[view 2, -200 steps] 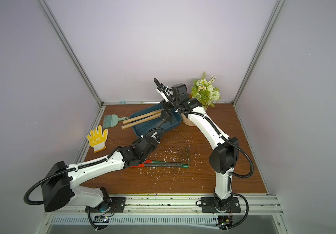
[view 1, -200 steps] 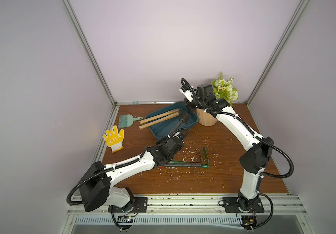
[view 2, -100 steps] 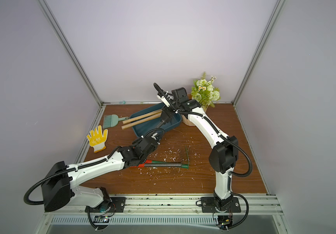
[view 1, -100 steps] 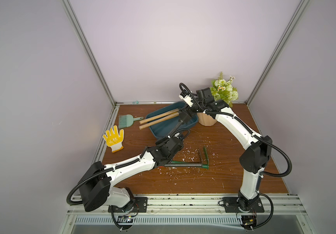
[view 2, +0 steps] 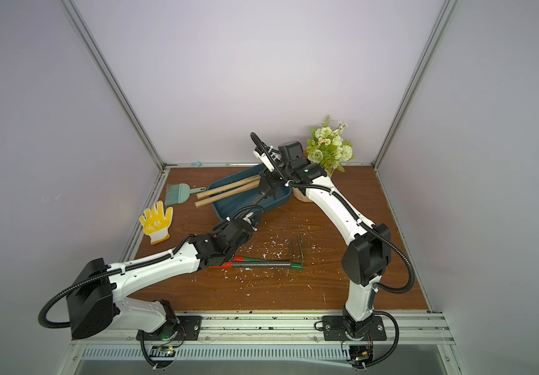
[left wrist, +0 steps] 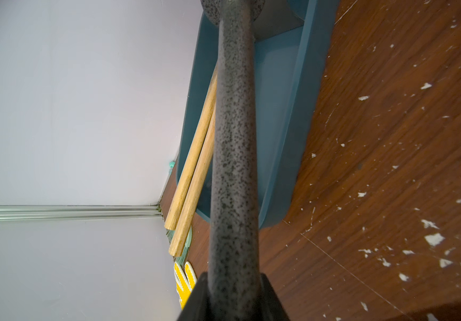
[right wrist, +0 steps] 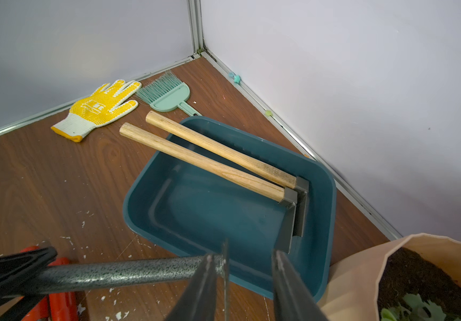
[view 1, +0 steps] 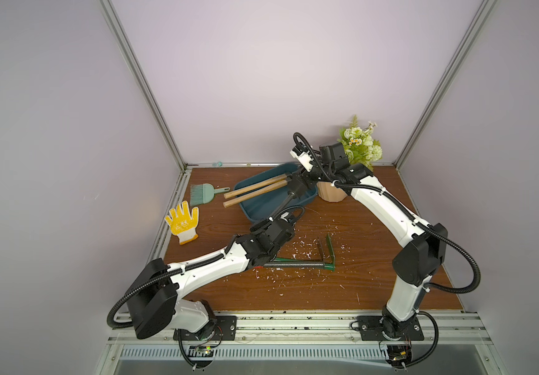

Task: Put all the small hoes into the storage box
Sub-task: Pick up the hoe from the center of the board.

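Note:
The small hoe (view 1: 285,205) has a speckled grey metal shaft (left wrist: 233,139) and a thin blade (right wrist: 225,266). My left gripper (view 1: 289,217) is shut on the shaft's lower end (left wrist: 233,278), holding the hoe tilted with its head raised above the near side of the storage box (view 1: 255,211). The box is a dark teal tray (right wrist: 196,211) at the back of the table. My right gripper (right wrist: 243,254) is open around the blade, which stands edge-on next to one finger (right wrist: 207,275) and well apart from its opposite. In a top view that gripper (view 2: 263,194) hovers over the box.
Two wooden-handled tools (view 1: 255,191) lie in the box, handles (right wrist: 196,155) sticking out over its rim. A red-gripped tool with a green head (view 1: 297,264) lies mid-table among white flecks. A yellow glove (view 1: 182,224) and teal brush (view 1: 203,193) sit left; the peach flowerpot (view 1: 331,194) stands right of the box.
My right wrist has sunk slightly toward the box and the hoe's head. The left arm and the hoe have stayed where they were.

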Controlling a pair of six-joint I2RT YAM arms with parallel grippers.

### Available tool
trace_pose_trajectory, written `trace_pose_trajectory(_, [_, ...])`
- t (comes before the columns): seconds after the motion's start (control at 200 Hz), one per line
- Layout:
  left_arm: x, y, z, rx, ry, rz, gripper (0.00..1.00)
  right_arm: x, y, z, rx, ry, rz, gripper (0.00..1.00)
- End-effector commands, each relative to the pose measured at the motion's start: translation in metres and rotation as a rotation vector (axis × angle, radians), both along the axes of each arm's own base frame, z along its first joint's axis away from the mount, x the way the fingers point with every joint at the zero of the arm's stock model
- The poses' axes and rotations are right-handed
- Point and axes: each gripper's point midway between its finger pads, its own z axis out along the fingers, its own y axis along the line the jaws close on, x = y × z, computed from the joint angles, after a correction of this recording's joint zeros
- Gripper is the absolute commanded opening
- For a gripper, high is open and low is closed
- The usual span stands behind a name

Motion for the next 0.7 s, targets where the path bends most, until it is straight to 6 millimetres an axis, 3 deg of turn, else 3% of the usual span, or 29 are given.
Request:
trace_pose_trajectory(0.0, [0.007,-0.009,0.025,-0.109,-0.083,0.026,0.00,-0.013,0.004,0.021,0.053,-0.029,0.042,0.37])
trace_pose_trajectory(0.4, [0.005,-0.010,0.033,-0.150,-0.094,0.016,0.00,-0.003,0.000,-0.019,-0.005,0.031,0.012,0.36])
trace_pose_trajectory(0.696, [0.005,-0.008,0.037,-0.157,-0.106,0.020,0.00,0.002,0.002,-0.021,-0.006,0.044,0.012,0.22])
